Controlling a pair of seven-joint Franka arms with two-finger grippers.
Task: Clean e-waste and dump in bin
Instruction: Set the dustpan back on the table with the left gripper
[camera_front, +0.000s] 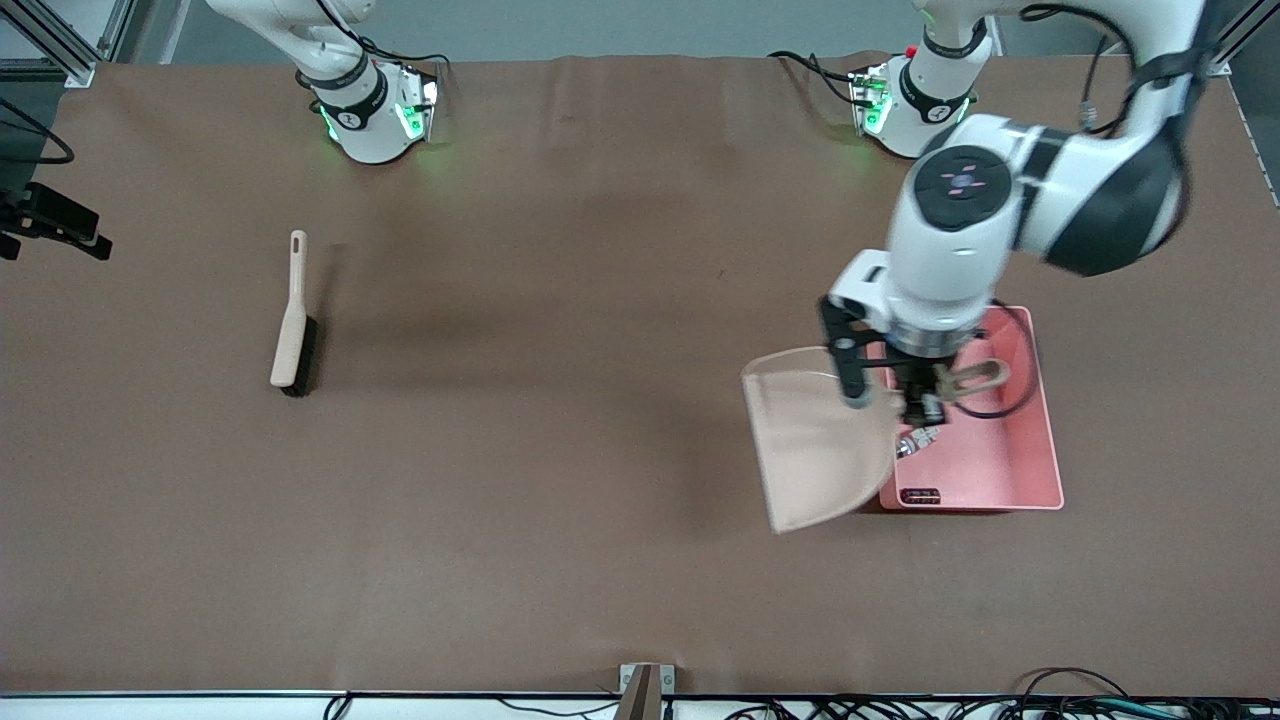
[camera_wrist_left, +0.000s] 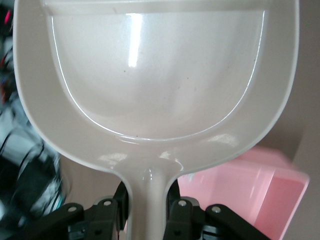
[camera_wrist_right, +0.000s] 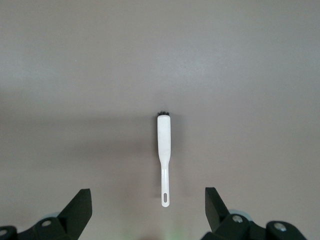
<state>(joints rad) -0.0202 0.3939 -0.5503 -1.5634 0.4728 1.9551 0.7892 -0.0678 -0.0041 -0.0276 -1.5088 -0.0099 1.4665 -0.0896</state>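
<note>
My left gripper (camera_front: 926, 396) is shut on the handle of the beige dustpan (camera_front: 815, 450), which it holds tilted over the edge of the pink bin (camera_front: 1010, 455) that faces the right arm's end. In the left wrist view the fingers (camera_wrist_left: 182, 212) clamp the handle, the dustpan (camera_wrist_left: 155, 75) looks empty, and the bin (camera_wrist_left: 250, 195) lies under it. A small white-grey part (camera_front: 908, 446) lies in the bin. My right gripper (camera_wrist_right: 147, 199) is open and empty high over the table; it is partly in the front view.
A beige hand brush with black bristles (camera_front: 293, 318) lies on the brown table toward the right arm's end; it also shows in the right wrist view (camera_wrist_right: 163, 145). A black cable loops over the bin (camera_front: 1010, 405).
</note>
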